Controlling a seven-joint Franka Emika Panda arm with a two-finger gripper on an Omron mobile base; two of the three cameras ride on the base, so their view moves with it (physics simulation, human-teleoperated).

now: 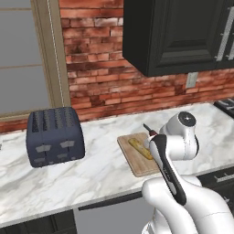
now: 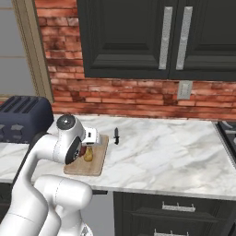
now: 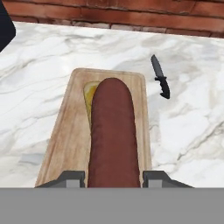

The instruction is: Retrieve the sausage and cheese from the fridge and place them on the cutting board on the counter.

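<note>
The dark red-brown sausage (image 3: 113, 135) fills the middle of the hand view, held lengthwise between my fingers. My gripper (image 3: 113, 177) is shut on it, just above the light wooden cutting board (image 3: 65, 140). Under the sausage, a yellow-tan piece (image 3: 89, 94) lies on the board; in the left base view this yellow-tan piece (image 1: 140, 148) looks elongated, so I cannot tell whether it is the cheese. In the right base view the gripper (image 2: 87, 146) hangs over the board (image 2: 94, 168) with the sausage (image 2: 82, 151) in it. The fridge is out of view.
A black knife (image 3: 160, 76) lies on the marble counter (image 3: 188, 131) just right of the board. The dark blue toaster (image 1: 55, 136) stands to the left. Black wall cabinets (image 2: 161, 37) hang above, against the red brick wall. My own arm (image 1: 176, 151) hides the board's right side.
</note>
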